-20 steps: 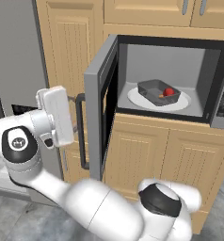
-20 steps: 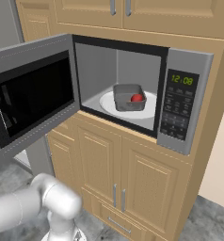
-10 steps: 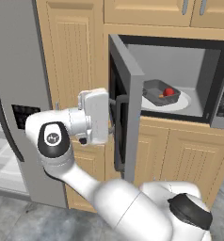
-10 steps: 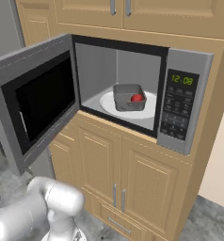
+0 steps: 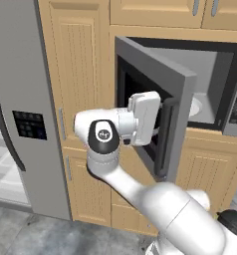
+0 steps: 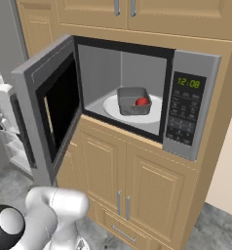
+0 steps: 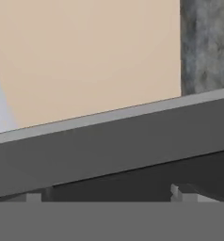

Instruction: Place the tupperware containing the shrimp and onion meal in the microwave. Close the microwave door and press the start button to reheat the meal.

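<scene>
The tupperware (image 6: 133, 100) sits on the white turntable plate (image 6: 153, 113) inside the microwave (image 6: 186, 105), with the red onion (image 6: 142, 101) against its right wall. The microwave door (image 5: 153, 107) stands half shut. The gripper (image 5: 163, 115), jaws spread wide and gripping nothing, presses against the door's outer face beside the dark handle (image 5: 166, 137)

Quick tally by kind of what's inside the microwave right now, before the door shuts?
Turntable plate: 1
Tupperware: 1, sitting on the plate
Red onion: 1, inside the tupperware
Shrimp: cannot make it out from here
Total seen: 3
</scene>
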Controlling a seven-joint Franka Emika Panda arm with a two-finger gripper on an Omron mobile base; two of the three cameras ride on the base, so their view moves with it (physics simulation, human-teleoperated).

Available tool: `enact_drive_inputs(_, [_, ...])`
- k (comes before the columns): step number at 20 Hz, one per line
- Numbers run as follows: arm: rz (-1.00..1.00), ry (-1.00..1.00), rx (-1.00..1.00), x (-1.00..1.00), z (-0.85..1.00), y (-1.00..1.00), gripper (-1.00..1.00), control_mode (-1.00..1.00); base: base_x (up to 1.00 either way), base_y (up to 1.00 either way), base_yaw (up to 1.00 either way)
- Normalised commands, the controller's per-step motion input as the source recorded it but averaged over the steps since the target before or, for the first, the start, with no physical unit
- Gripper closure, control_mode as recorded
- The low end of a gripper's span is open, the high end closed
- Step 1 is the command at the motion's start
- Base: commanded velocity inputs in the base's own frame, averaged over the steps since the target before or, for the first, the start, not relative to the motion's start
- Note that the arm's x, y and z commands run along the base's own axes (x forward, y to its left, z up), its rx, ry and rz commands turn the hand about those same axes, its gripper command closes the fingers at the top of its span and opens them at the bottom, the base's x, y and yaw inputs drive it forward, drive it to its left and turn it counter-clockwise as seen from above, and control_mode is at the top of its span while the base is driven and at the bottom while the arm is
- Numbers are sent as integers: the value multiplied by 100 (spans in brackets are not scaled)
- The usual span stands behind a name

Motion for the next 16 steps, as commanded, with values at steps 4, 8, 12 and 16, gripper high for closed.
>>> enact_drive_inputs(4, [0, -5, 2, 8, 0, -100, -100, -100, 0, 0, 0])
enact_drive_inputs(8, [0, -1, 0, 19, 0, -100, -100, -100, 0, 0, 0])
enact_drive_inputs(12, [0, 0, 0, 44, 0, -99, -100, -100, 0, 0, 0])
enact_drive_inputs(16, [0, 7, 0, 86, 0, -84, -100, -100, 0, 0, 0])
